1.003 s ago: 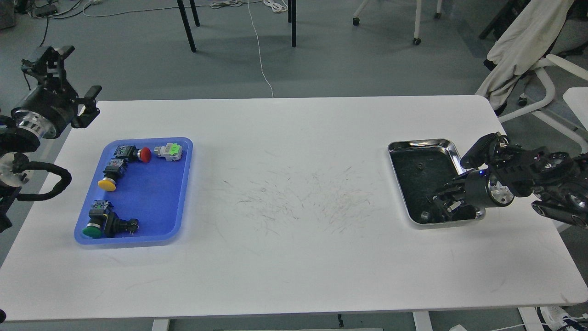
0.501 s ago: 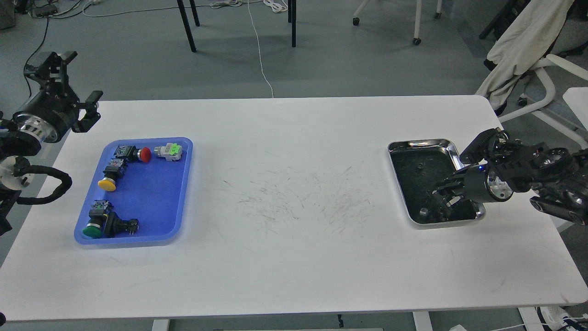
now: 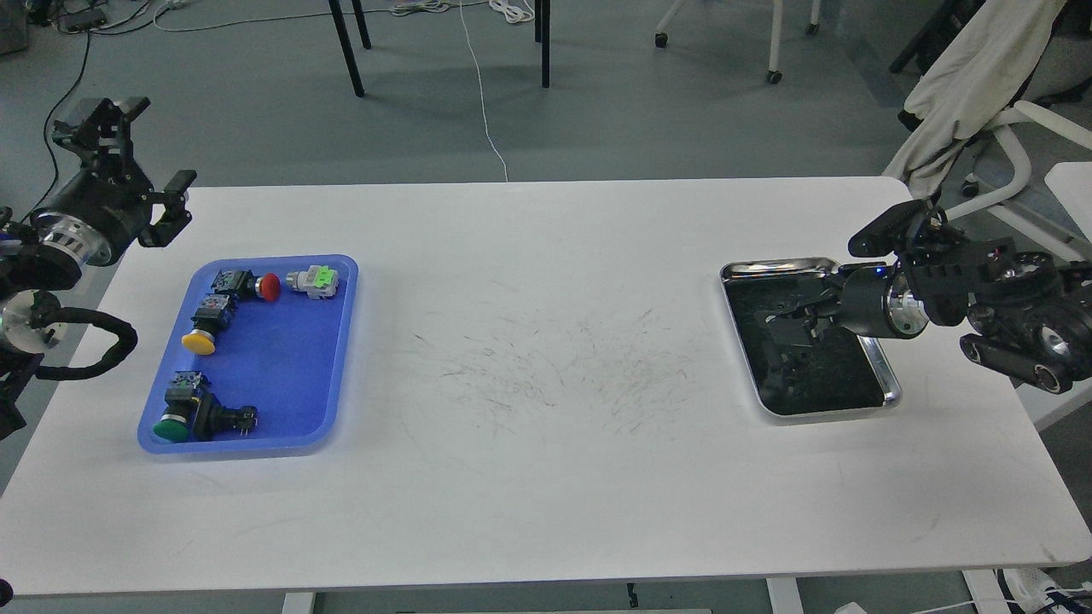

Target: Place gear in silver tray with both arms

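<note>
Counter (image 3: 546,477): white, broad, rounded at the corners, its middle marked with fine dark scratches; the near stretch carries nothing.
Blue tray (image 3: 337,358): on the left side of the counter, holding several push-button switches.
Green-capped switch (image 3: 173,422): at the tray's near end, with a black switch body (image 3: 223,418) just beside it.
Yellow-capped switch (image 3: 201,334): midway up the tray's left part.
Red-capped switch (image 3: 256,286): at the far end, with a grey part bearing a bright green piece (image 3: 314,280) just to its right.
Silver tray (image 3: 879,367): on the right side of the counter, well apart from the blue tray; shiny rim, dark scratched bottom. The dim shapes near its near left corner are reflections of the right tool.
Right arm (image 3: 1015,320): comes in from the right edge, lying low across the tray's right rim.
Right tool (image 3: 789,322): over the far half of the silver tray, dark against the dark bottom; I cannot tell whether its fingers stand apart or together, nor whether anything is in them.
Left arm (image 3: 51,247): at the left edge, beyond the blue tray's far left corner.
Left tool (image 3: 145,170): raised off the counter's far left corner, fingers spread wide apart, nothing between them.
Floor beyond: grey, with chair legs, white cables, and a pale cloth draped over a chair (image 3: 972,77) at far right.
</note>
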You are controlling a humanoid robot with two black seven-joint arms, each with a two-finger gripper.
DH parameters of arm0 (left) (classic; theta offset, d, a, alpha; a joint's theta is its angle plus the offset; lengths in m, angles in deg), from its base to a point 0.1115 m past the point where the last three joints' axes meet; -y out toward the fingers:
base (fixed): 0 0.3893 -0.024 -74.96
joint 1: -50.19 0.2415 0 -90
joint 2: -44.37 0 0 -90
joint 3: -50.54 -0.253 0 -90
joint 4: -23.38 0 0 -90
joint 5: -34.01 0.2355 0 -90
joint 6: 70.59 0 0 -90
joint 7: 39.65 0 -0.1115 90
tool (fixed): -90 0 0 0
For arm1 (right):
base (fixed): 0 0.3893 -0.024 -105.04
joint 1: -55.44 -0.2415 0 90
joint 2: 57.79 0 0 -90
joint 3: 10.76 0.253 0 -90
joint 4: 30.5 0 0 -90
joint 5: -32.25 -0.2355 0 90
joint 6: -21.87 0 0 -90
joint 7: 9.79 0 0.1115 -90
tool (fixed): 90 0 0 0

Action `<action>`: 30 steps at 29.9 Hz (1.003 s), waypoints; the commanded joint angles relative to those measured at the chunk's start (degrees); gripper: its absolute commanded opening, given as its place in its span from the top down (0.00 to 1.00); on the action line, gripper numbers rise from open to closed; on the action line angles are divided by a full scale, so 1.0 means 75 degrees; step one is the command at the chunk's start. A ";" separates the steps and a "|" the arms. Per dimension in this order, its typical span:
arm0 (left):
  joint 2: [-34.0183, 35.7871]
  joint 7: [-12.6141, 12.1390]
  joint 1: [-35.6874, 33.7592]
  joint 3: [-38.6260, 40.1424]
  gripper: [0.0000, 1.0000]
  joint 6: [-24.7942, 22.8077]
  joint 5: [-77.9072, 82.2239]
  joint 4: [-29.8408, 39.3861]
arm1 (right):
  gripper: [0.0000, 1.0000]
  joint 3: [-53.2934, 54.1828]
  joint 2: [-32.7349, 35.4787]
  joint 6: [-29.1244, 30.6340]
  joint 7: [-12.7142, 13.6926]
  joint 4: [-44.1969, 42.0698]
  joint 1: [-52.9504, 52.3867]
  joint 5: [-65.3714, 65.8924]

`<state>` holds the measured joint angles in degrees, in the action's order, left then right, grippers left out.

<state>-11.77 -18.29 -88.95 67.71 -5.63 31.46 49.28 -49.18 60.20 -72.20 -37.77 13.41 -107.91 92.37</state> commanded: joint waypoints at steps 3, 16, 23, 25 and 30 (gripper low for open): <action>-0.0086 -0.0012 0.0013 0.0007 0.02 -0.0047 0.0012 0.0085 | 0.05 0.0411 -0.0029 0.0133 -0.0002 -0.0101 -0.0298 -0.2539; -0.0390 -0.0234 -0.0034 0.0113 0.02 -0.0329 -0.0058 0.0203 | 0.00 0.3293 0.0053 0.0016 -0.0002 -0.0195 0.0170 -0.5928; -0.0519 -0.0738 -0.0046 0.0604 0.01 -0.0294 -0.0246 0.0202 | 0.00 0.4406 0.0030 -0.0301 -0.0002 -0.0172 0.0837 -0.7030; -0.0636 -0.0738 -0.0046 0.0640 0.01 -0.0259 -0.0258 0.0191 | 0.00 0.4781 0.0041 -0.0289 -0.0002 -0.0044 0.1002 -0.7195; -0.0649 -0.0727 -0.0127 0.0734 0.01 -0.0223 -0.0281 0.0191 | 0.00 0.5392 -0.0064 -0.0732 -0.0002 -0.0171 0.1143 -0.7628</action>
<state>-16.57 -23.79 -89.51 72.90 -7.33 29.51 50.73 -11.02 60.18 -74.73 -37.78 13.43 -100.00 37.15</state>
